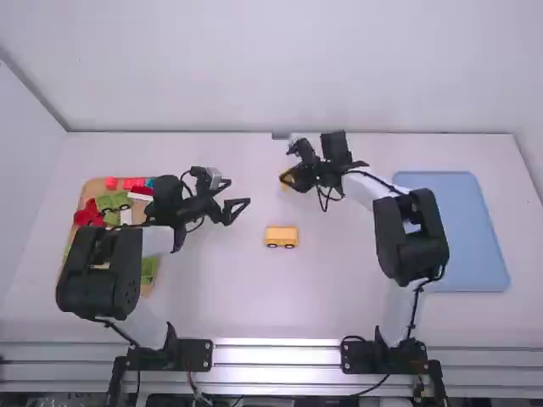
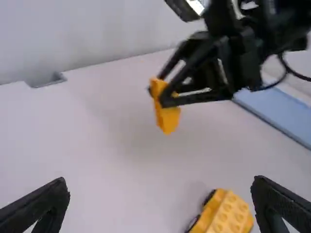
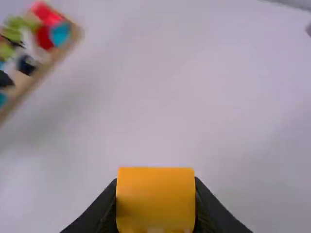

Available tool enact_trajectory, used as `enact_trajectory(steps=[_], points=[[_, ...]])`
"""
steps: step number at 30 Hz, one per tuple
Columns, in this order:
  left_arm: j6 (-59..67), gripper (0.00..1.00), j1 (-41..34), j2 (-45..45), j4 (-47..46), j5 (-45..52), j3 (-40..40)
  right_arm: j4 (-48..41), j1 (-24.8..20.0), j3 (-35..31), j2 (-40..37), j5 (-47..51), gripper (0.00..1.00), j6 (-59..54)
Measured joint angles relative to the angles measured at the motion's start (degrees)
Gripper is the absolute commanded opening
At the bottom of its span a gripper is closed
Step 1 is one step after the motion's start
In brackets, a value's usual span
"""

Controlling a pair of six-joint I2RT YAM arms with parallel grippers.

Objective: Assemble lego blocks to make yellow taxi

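Note:
My right gripper [image 1: 295,180] is shut on a yellow block [image 1: 284,181], held above the table's far middle. In the right wrist view the yellow block [image 3: 155,200] sits between the fingertips of the right gripper [image 3: 155,204]. The left wrist view shows the yellow block [image 2: 166,108] tilted in that grip. A yellow car base [image 1: 282,236] with dark wheels rests on the table in the middle; its studded top [image 2: 228,215] shows in the left wrist view. To its left, my left gripper [image 1: 237,206] stands open, as its own view [image 2: 160,194] confirms, nothing between its fingers.
At the left, partly under the left arm, lies a wooden tray [image 1: 76,222] with red, green, white and blue blocks; its edge [image 3: 53,63] shows in the right wrist view. A blue tray [image 1: 475,229] lies at the right, beside the right arm.

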Motion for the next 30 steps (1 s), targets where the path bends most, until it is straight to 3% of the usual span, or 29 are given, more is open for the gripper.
enact_trajectory(steps=[7, 8, 11, 14, 22, 30], points=[[2.60, 0.99, 1.60, 0.00, -0.20, -3.54, 0.00, -22.60, 4.44, 0.72, -6.62, 26.40, 0.00, -6.62], [2.60, 0.99, 1.60, 0.00, -0.20, -3.54, 0.00, -22.60, 4.44, 0.72, -6.62, 26.40, 0.00, -6.62], [2.62, 0.99, 2.01, 0.00, -0.20, -5.92, 0.00, -34.23, 5.03, 0.72, -6.58, 32.89, 0.00, -11.78], [2.62, 0.99, 2.03, 0.00, -0.20, -6.67, 0.00, -38.07, 4.68, 0.70, -6.54, 33.57, 0.00, -16.94], [2.64, 0.99, 2.16, 0.00, -1.84, -7.65, 0.00, -37.66, 4.22, -3.13, -6.51, 30.93, 0.00, -35.50], [2.62, 0.99, 2.19, 0.00, -1.66, -7.61, 0.00, -33.81, 6.69, -8.02, -6.34, 30.34, 0.00, -45.64]])
